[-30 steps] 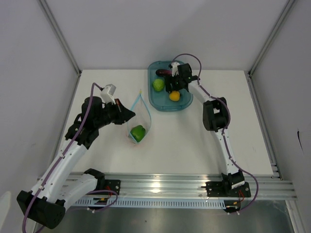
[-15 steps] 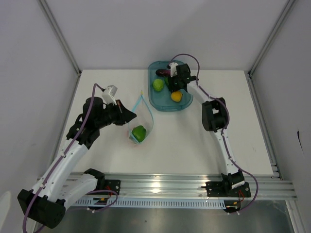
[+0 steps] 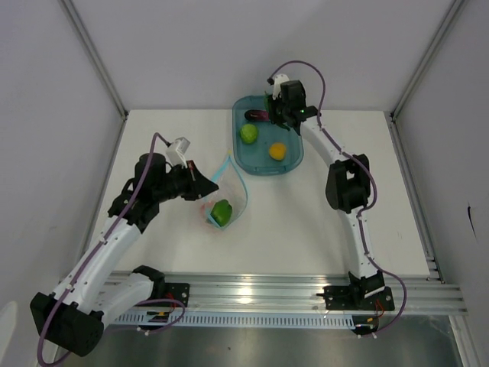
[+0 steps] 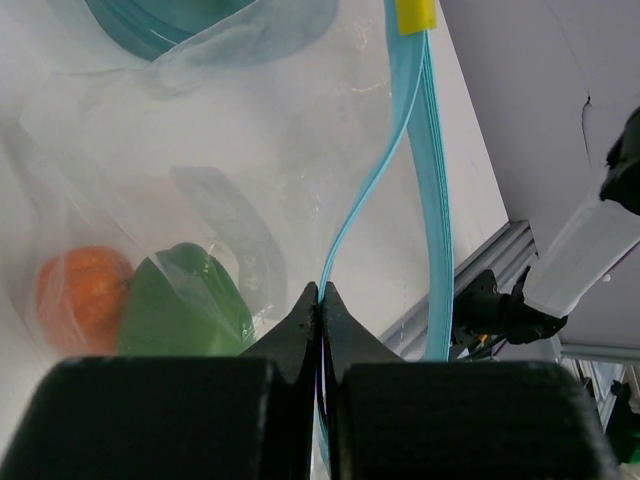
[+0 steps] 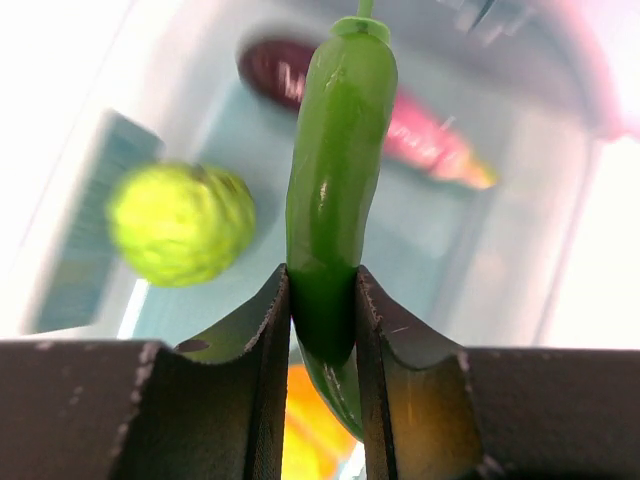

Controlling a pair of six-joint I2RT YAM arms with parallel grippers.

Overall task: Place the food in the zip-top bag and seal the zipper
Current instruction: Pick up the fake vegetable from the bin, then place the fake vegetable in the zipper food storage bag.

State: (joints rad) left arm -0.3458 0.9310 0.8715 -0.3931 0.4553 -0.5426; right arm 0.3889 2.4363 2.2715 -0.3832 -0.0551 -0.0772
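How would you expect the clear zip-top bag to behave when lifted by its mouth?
Probably floppy: the zip-top bag creases and bows where the left fingers pinch its zipper. Likely bottom-heavy, with the green bell pepper and orange piece inside.

Table (image 3: 306,222) bears teal tray (image 3: 260,164) and zip-top bag (image 3: 229,188).

We see a bag (image 4: 180,130) of clear, glossy, crinkled plastic film, its light blue zipper (image 4: 430,200) smooth plastic. The pepper (image 5: 335,190) looks smooth and shiny, the tray (image 3: 257,160) translucent teal plastic, the table (image 3: 306,222) matt white, the rail (image 3: 267,289) dull silvery metal.
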